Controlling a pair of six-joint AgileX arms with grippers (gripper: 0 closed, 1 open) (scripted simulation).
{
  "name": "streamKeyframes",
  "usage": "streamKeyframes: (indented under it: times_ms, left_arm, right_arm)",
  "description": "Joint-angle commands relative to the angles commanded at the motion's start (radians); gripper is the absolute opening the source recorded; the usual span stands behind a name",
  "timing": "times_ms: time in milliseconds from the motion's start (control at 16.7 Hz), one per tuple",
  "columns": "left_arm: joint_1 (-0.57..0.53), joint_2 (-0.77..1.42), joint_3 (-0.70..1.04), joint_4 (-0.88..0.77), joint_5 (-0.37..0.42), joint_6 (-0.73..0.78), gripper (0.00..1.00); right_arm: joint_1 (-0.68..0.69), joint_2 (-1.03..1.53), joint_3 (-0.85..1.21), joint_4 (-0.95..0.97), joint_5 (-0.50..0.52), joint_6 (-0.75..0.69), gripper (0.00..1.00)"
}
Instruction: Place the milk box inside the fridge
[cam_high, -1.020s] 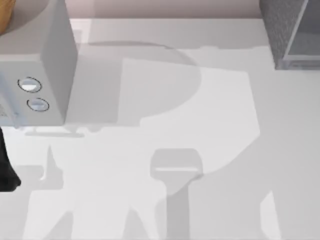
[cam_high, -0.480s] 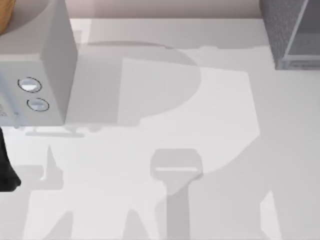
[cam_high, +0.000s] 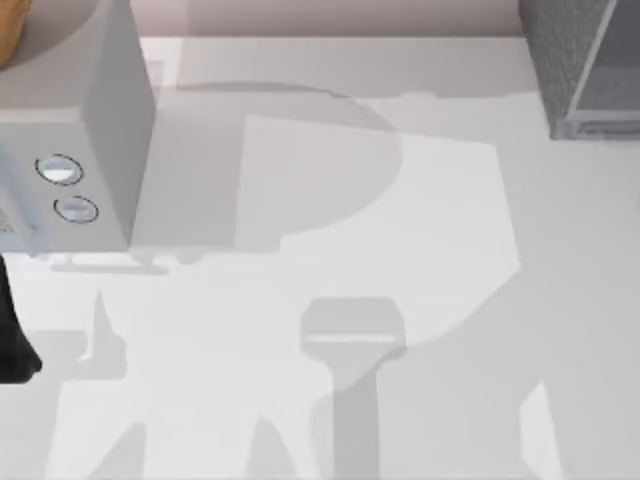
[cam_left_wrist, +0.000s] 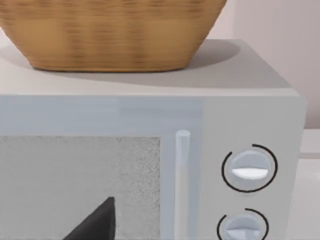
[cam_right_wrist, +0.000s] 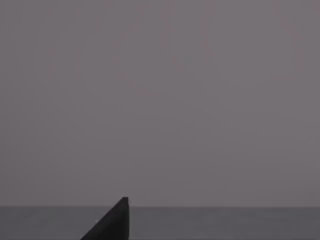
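Left gripper (cam_left_wrist: 97, 222) faces the microwave (cam_left_wrist: 150, 165), wicker basket (cam_left_wrist: 110, 32) on top; claw state can't tell. Fridge (cam_high: 585, 65) at table (cam_high: 400, 260) far-right corner. Right gripper (cam_right_wrist: 112, 222): can't tell.

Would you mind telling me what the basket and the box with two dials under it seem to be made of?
The basket looks like woven wicker or straw: tan, with fine horizontal ribbing. The box with two dials looks like smooth painted metal or plastic, matte pale grey; its speckled front panel could be frosted glass, though that is uncertain.

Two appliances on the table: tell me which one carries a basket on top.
The light grey box with two round dials, at the table's left; a woven basket sits on it. The dark speckled fridge at right carries nothing visible.
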Motion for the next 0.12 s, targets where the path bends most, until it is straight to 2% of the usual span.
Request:
streamKeyframes:
  times_ms: [120]
  left_arm:
    - [0.0,0.0,0.0,0.0,0.0,0.0,1.0]
  right_arm:
    - [0.0,0.0,0.0,0.0,0.0,0.0,1.0]
